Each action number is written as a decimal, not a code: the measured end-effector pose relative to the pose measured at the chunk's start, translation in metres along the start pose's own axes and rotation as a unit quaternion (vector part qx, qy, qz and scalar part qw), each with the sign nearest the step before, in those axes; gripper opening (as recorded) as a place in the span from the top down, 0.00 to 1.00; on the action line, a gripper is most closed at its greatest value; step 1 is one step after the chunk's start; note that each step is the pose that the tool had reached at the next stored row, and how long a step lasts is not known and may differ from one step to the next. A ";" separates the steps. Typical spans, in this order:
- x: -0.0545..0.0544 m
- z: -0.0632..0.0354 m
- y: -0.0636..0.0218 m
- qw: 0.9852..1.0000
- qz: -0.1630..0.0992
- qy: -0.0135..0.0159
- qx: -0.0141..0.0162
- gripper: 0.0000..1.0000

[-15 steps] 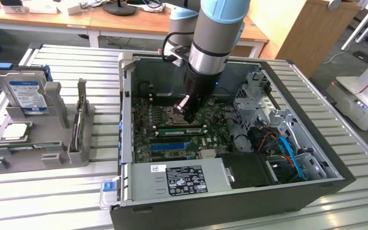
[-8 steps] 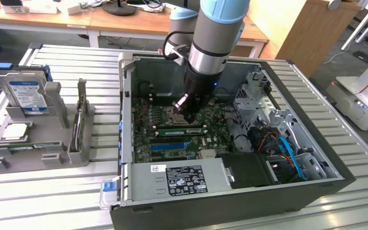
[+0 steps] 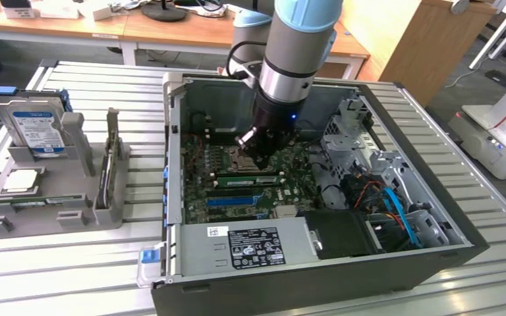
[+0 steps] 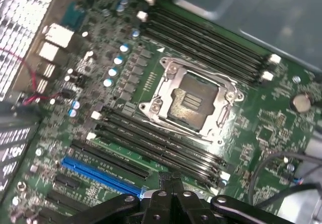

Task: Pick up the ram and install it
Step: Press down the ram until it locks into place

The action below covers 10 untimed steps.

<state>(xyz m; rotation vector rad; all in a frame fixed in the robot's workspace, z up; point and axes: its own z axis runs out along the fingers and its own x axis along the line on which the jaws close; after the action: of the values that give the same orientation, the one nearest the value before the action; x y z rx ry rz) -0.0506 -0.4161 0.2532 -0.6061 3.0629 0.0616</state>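
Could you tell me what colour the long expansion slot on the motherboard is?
Blue; the slot shows best in the wrist view.

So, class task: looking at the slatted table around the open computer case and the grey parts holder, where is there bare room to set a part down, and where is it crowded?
Bare slats lie in front of the grey parts holder and on the slatted table at the exterior view's right of the computer case. Crowded: inside the case, where the gripper hangs over the motherboard, beside cables.
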 end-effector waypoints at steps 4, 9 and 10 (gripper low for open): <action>0.000 0.0000 0.0000 0.999 0.036 -0.001 0.001 0.89; 0.000 0.0000 0.0000 0.997 0.079 -0.003 0.002 0.89; 0.000 0.0000 0.0000 0.996 0.086 -0.003 0.002 0.89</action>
<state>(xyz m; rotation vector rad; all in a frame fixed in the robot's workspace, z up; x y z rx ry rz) -0.0506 -0.4161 0.2532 -0.3399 3.1005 0.0587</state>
